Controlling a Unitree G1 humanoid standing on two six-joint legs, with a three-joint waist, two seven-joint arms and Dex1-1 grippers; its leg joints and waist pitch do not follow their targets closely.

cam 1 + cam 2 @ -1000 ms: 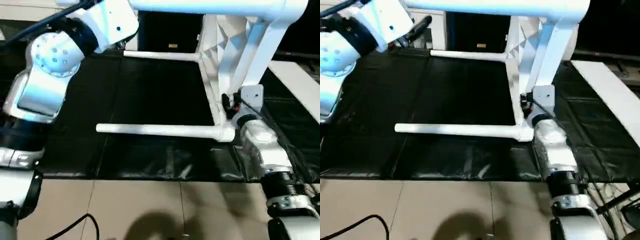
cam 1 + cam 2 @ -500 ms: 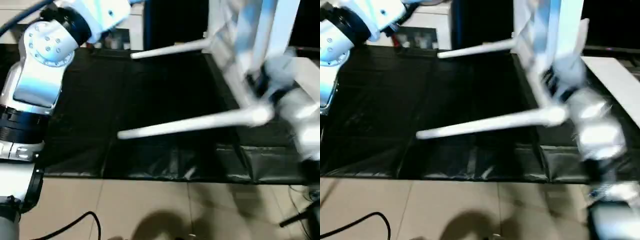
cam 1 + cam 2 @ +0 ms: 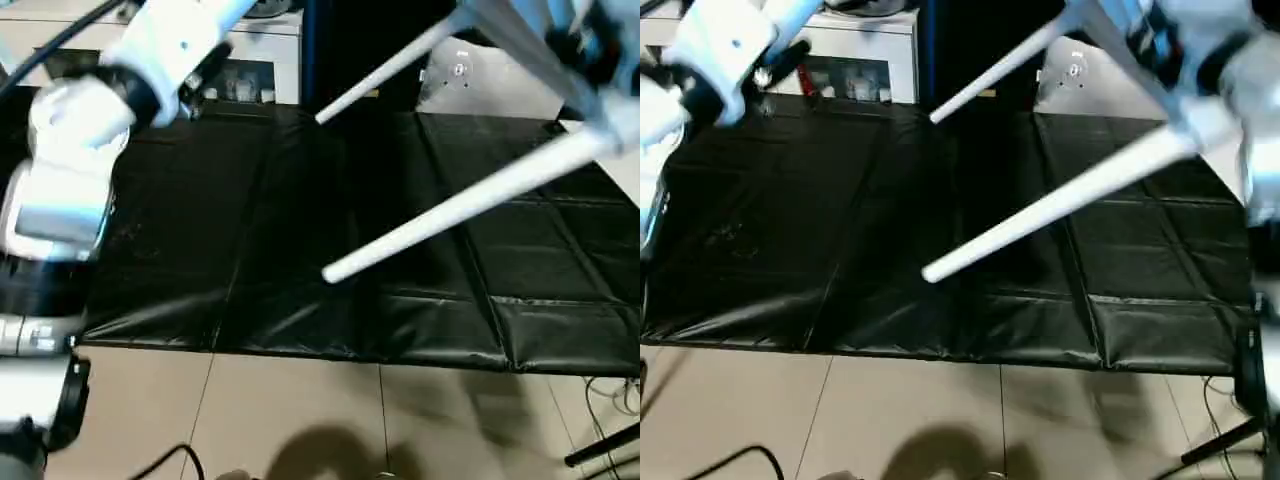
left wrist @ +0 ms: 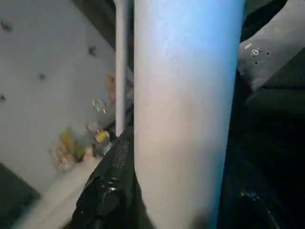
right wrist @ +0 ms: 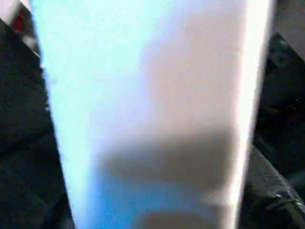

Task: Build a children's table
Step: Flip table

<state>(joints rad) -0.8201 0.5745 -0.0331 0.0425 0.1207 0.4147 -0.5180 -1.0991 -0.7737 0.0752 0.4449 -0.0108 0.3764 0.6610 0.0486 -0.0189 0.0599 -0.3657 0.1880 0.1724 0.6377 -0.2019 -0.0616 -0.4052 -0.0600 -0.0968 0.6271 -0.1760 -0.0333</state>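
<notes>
A black padded mat [image 3: 300,230] covers a table top, with beige floor tiles [image 3: 300,420] in front of it — behind it stands a white cabinet [image 3: 250,50]. Two white table legs [image 3: 1060,195] slant above the mat. Both claws are closed on white table parts — fingers hidden

Both arms [image 3: 70,190] raised (right blurred)

Both head eyes look forward and down over the black mat [image 3: 300,220], sharing it; each wrist camera sits close against a white table part.

Two white table legs [image 3: 455,215] slanting above black mat [image 3: 250,220]
</notes>
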